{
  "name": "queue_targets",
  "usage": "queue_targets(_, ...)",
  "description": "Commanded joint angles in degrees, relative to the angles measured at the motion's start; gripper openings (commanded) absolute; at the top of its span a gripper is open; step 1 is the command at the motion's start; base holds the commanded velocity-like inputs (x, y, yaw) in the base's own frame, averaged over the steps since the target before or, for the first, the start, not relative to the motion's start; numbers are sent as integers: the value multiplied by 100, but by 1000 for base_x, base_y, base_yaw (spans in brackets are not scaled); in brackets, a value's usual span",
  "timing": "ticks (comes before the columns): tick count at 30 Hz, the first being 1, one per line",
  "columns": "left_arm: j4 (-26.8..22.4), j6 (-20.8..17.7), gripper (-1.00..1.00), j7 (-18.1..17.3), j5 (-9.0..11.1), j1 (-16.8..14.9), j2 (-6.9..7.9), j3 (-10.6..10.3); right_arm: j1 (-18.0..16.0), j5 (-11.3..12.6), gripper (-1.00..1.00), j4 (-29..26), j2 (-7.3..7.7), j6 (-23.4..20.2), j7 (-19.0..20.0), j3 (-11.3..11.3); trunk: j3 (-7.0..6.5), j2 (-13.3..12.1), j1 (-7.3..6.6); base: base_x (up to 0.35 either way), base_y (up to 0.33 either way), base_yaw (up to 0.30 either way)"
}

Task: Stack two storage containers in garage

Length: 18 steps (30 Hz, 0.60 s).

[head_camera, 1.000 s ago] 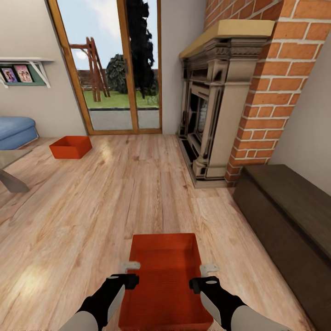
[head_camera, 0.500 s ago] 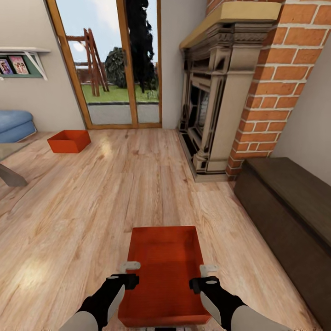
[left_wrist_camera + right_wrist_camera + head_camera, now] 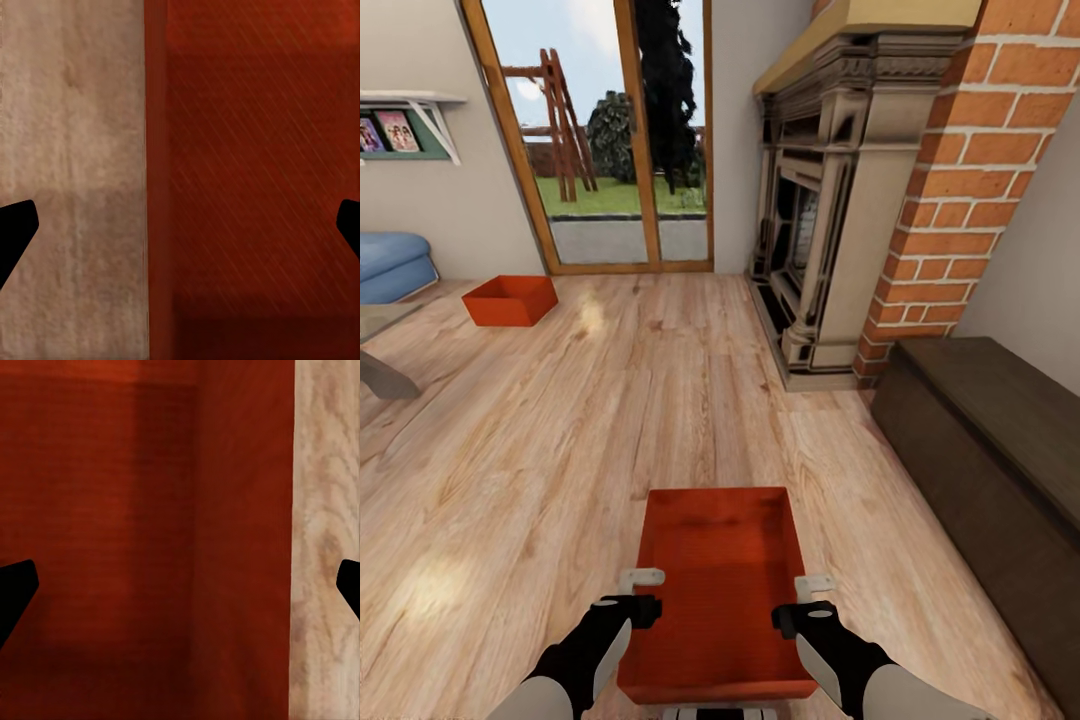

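At the upper left of the head view, the far storage container sits on the wood-plank floor near the blue sofa and the glass door; it has slid slightly up and left in frame over the last second, and the fireplace and dark bench up and slightly right, so the camera has shifted, not the things. At bottom centre, the near storage container lies between the arms. The left gripper straddles its left wall with jaws apart, and the right gripper likewise straddles the right wall, unclosed. Probably the robot is settling in for a two-handed lift; nothing has been carried off yet.
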<state>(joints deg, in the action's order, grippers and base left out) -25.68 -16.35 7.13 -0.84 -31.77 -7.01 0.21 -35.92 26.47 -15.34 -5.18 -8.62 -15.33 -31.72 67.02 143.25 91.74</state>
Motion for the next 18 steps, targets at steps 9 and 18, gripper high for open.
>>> queue_targets(9,-5,4,100,18,-6,0,0,6,-2,34,100,-13,8,-25,-40,-51,80,2,-1,0,0,80)
queue_targets(18,2,26,100,17,-25,0,-6,-27,-2,28,100,-13,14,60,-37,-53,137,2,-1,0,0,60)
